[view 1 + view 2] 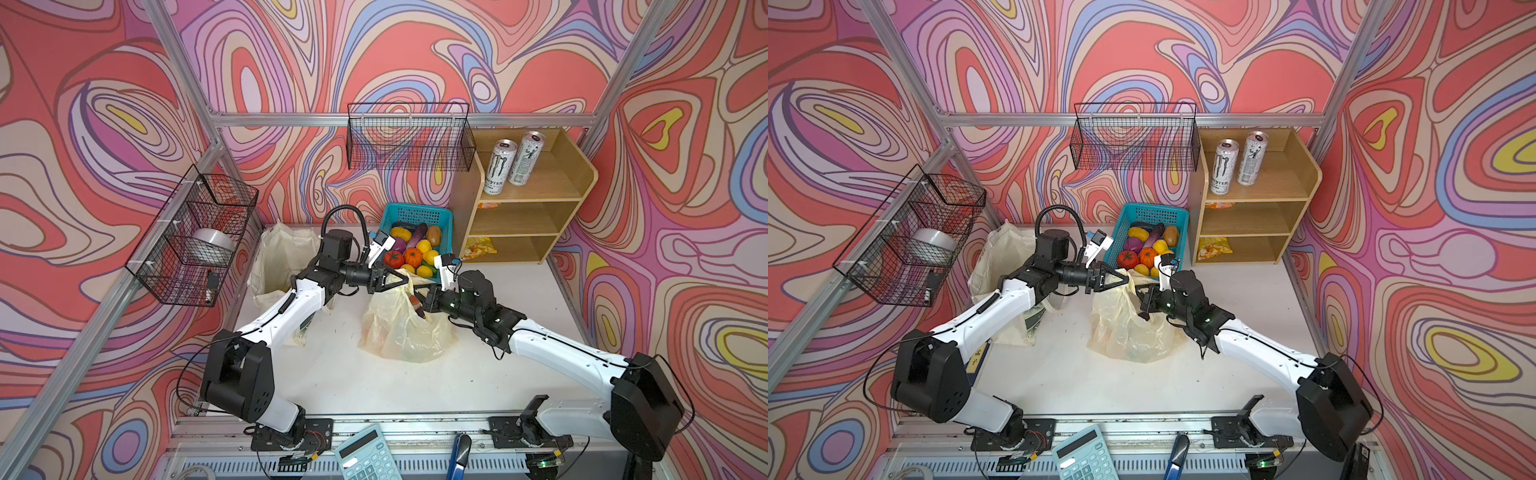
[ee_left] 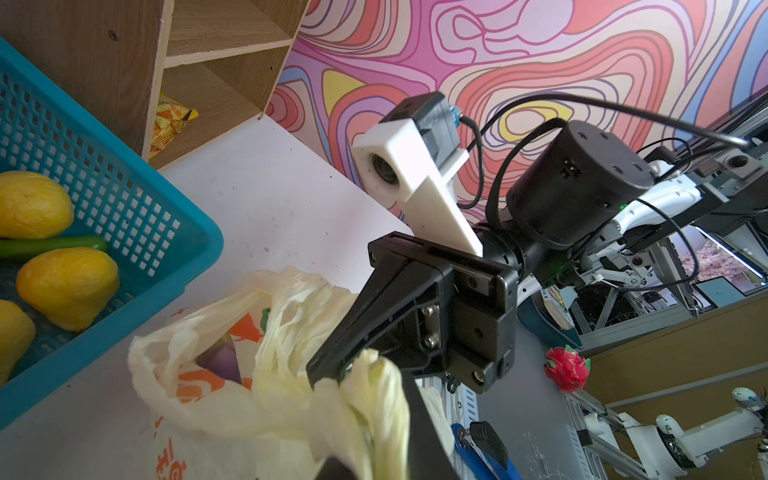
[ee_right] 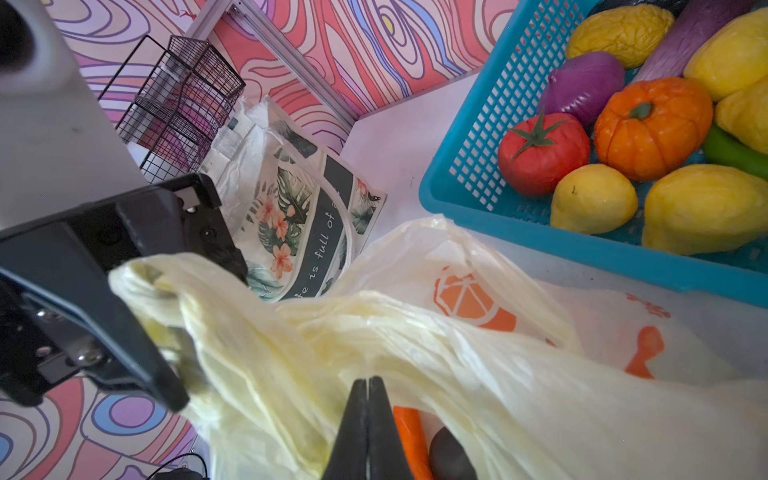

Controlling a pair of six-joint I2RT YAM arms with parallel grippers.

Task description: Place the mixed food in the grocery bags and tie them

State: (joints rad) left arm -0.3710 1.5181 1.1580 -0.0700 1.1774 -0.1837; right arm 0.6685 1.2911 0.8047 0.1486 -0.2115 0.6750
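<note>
The pale-yellow plastic bag stands mid-table with an orange carrot and a dark eggplant inside. My left gripper is shut on one twisted handle above the bag. My right gripper meets it there, fingers pressed together on the plastic. The cream canvas tote slumps at the back left. More mixed food lies in the teal basket: tomato, lemons, eggplant, potato.
A wooden shelf at the back right carries two drink cans and a snack packet. Wire baskets hang on the back wall and the left wall. A calculator and a blue-handled tool lie on the front rail.
</note>
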